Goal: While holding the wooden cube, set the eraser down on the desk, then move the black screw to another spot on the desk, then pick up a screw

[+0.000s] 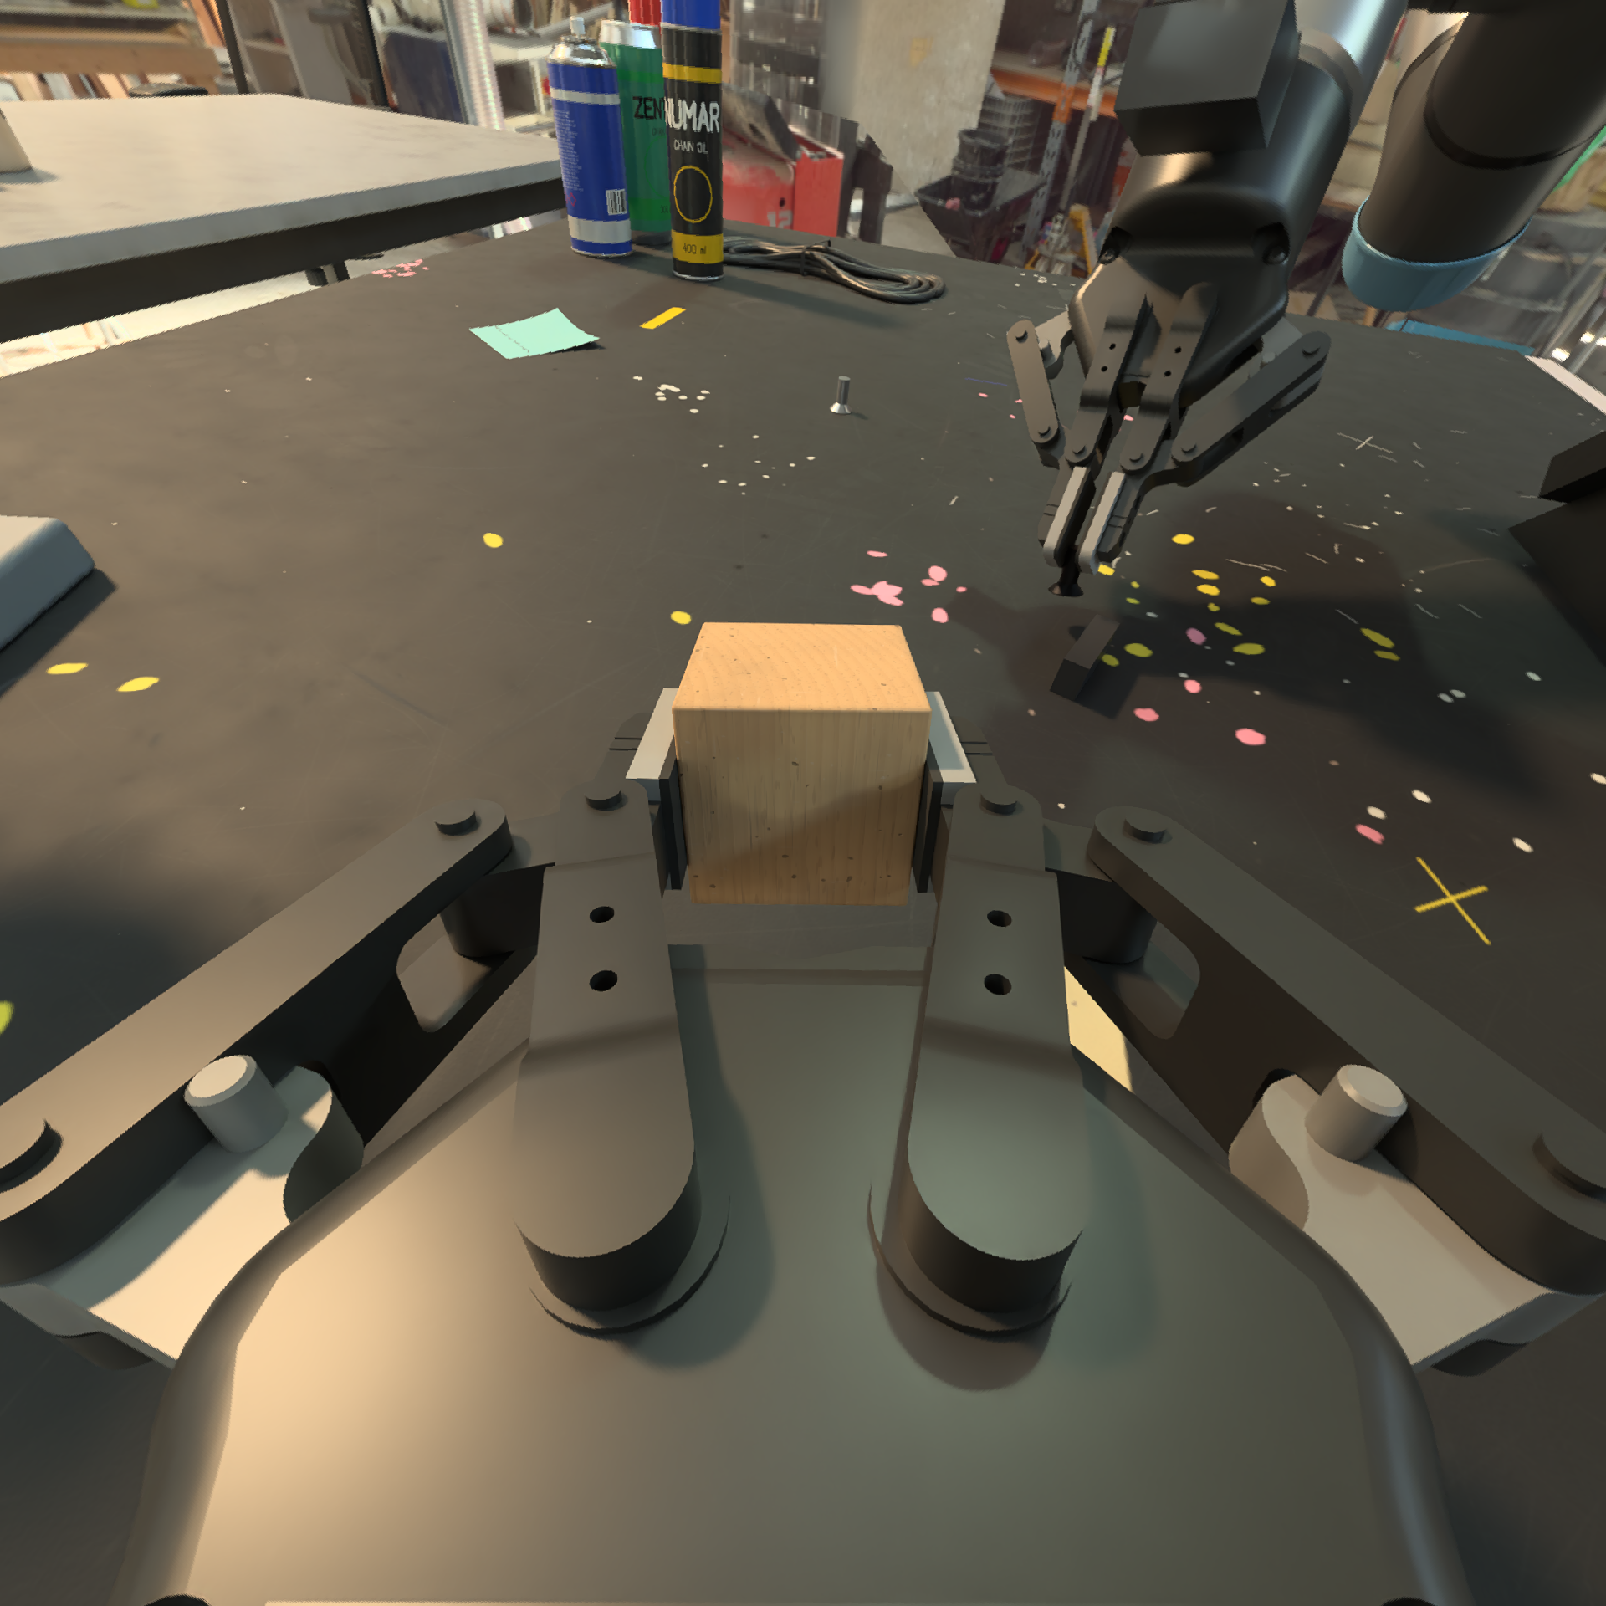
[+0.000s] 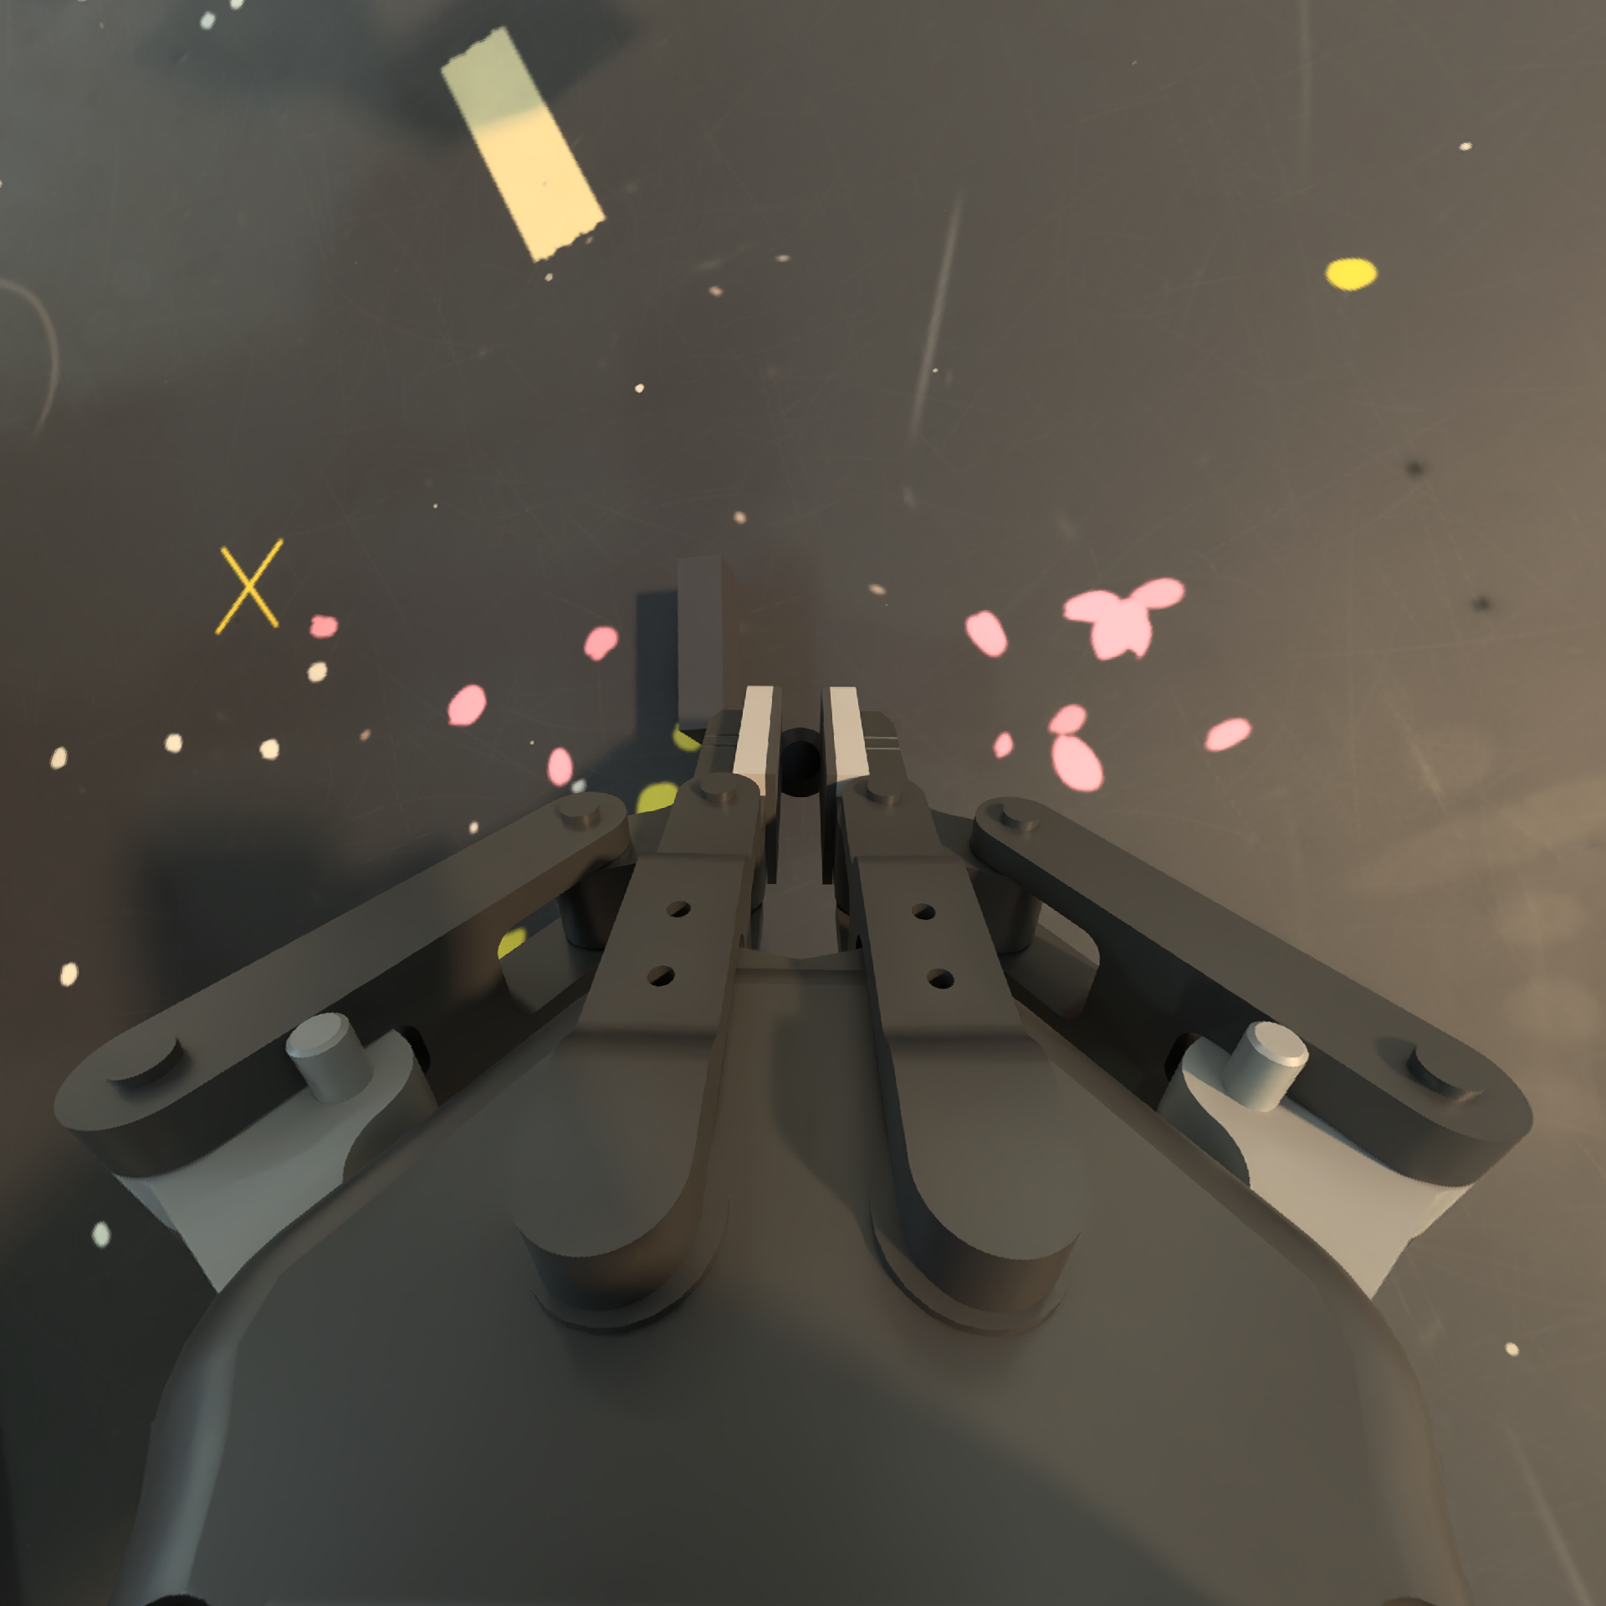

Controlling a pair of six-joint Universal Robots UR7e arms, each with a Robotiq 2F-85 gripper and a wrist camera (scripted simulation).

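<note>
My left gripper (image 1: 799, 730) is shut on the wooden cube (image 1: 799, 808) and holds it above the dark desk (image 1: 434, 608). My right gripper (image 2: 799, 726) points down at the desk, its pads closed on the black screw (image 2: 799, 763). In the left wrist view the right gripper (image 1: 1080, 552) stands to the right, and the black screw (image 1: 1067, 587) sticks out below its fingertips, at or just above the desk. The dark eraser (image 1: 1091, 665) lies on the desk just in front of it, and it also shows in the right wrist view (image 2: 700, 639). A silver screw (image 1: 840, 395) stands head-down farther back.
Three spray cans (image 1: 643, 139) and a coiled black cable (image 1: 834, 269) stand at the desk's back edge. A teal paper (image 1: 532, 335) lies back left. A pale tape strip (image 2: 521, 143) and a yellow cross mark (image 2: 249, 587) are on the desk. A grey table (image 1: 217, 174) stands behind left.
</note>
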